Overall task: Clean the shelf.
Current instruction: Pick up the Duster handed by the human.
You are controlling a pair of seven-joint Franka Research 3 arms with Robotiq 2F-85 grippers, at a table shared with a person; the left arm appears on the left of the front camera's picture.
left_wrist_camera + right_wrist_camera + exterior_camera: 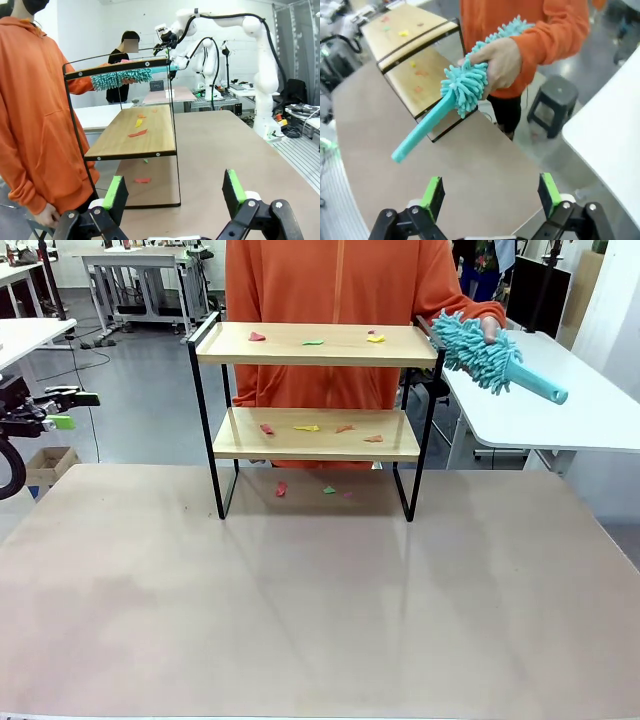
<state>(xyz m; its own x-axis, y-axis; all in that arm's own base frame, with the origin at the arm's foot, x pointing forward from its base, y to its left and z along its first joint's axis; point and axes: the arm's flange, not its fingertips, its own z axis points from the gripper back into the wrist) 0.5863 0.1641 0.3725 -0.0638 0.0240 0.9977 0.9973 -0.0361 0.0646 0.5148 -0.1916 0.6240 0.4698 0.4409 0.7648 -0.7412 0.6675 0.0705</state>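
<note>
The shelf stands at the far middle of the table, with coloured paper scraps on both wooden boards and a few on the table under it. Behind it a person in an orange hoodie holds a teal fluffy duster by its head, handle pointing away from them. My left gripper hovers open off the table's left edge, facing the shelf side-on, its fingers empty. My right gripper is open and empty, with the duster in the person's hand just beyond it and the handle tip nearest me.
The near half of the beige table is bare. A white table stands at the right, a dark stool sits beside the person, and a cardboard box rests on the floor at the left.
</note>
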